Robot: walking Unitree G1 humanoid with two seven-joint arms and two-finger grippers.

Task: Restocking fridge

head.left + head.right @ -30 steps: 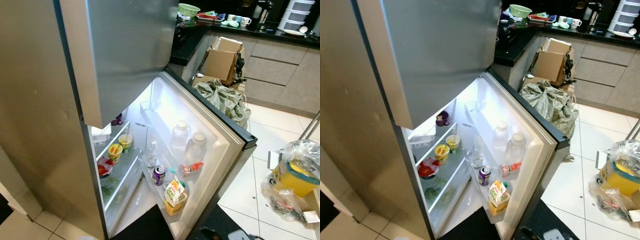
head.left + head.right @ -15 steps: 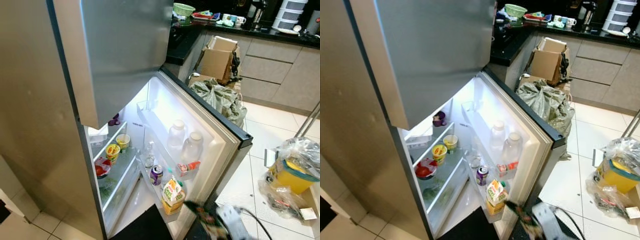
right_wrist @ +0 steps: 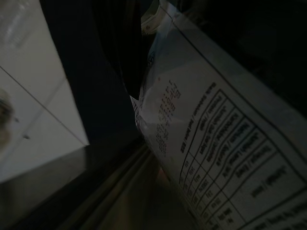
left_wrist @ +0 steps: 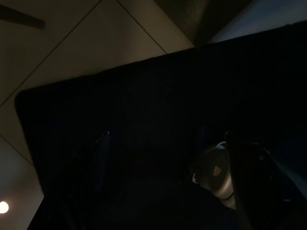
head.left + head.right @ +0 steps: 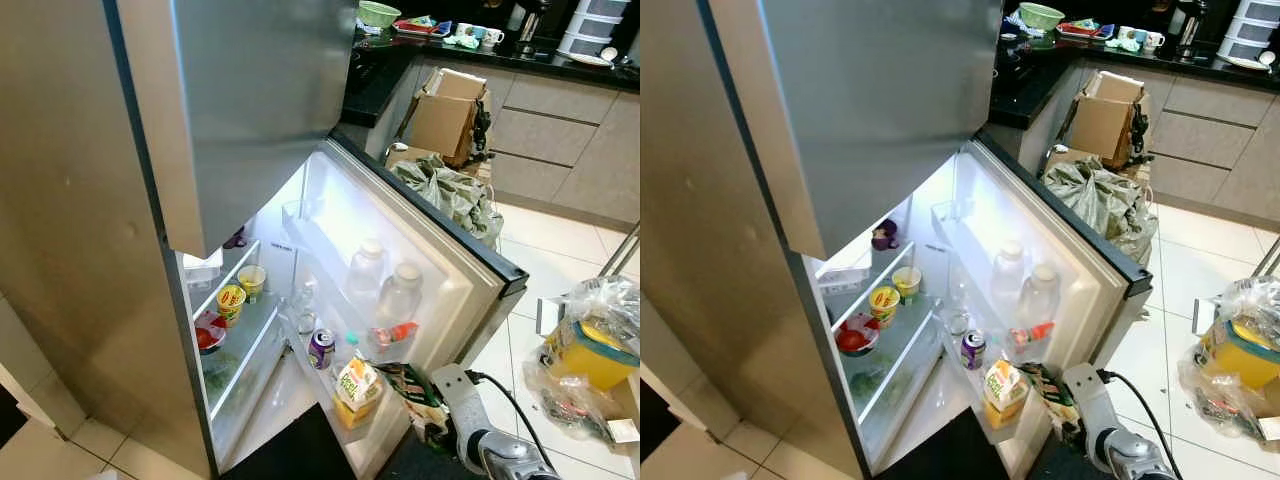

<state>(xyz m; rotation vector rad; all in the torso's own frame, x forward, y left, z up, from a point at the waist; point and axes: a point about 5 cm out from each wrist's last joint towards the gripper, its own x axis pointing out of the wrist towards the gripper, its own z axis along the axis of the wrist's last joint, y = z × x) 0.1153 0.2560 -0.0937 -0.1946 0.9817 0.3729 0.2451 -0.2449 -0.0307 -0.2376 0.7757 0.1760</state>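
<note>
The fridge's lower door (image 5: 470, 262) stands open. Its door shelf holds two clear bottles (image 5: 367, 268), a purple can (image 5: 321, 348), a juice carton (image 5: 357, 383) and a small red-capped bottle (image 5: 392, 333). Inside, the glass shelves carry yellow cups (image 5: 231, 300) and a red bowl (image 5: 205, 338). My right gripper (image 5: 458, 432) is low at the front right, shut on a dark green printed packet (image 5: 408, 385) beside the juice carton. Up close, the packet (image 3: 216, 143) shows its printed label. The left wrist view is very dark, with a black mat (image 4: 144, 120) below.
The closed upper fridge door (image 5: 260, 100) overhangs the opening. A black mat (image 5: 290, 450) lies at the fridge's foot. Crumpled bags (image 5: 445, 190) and a cardboard box (image 5: 445, 115) sit behind the open door. A plastic bag with a yellow tub (image 5: 590, 350) stands on the tiles at right.
My right arm has risen into view from the lower edge, bringing the packet up beside the juice carton on the door shelf. The camera has shifted slightly.
</note>
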